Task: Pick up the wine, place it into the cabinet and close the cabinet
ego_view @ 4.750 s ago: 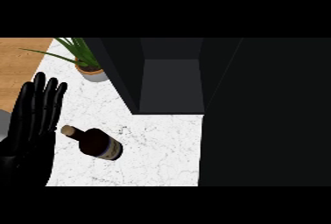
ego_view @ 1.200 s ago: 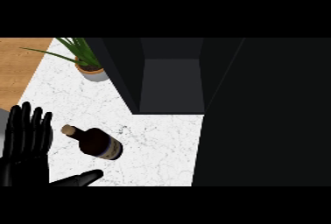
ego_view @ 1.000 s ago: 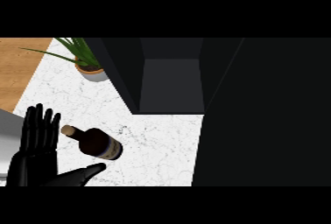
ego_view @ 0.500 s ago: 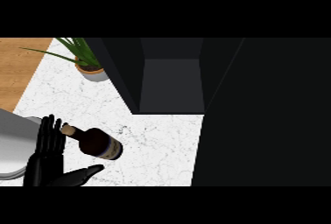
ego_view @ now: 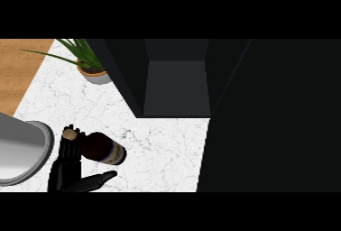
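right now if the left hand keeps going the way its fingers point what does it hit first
Little lies ahead: the left hand points up the picture, its fingertips already at the wine bottle neck. Past that is bare counter, then the potted plant, though depth is unclear.

I see the dark glass wine bottle point(ego_view: 101, 148) standing on the white marble counter point(ego_view: 160, 149), my left hand point(ego_view: 66, 167) touching its left side, the open dark cabinet point(ego_view: 174, 76) behind.

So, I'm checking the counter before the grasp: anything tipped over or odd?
No: the wine bottle stands upright on the counter, the left hand beside it. The plant stands upright. No spill shows.
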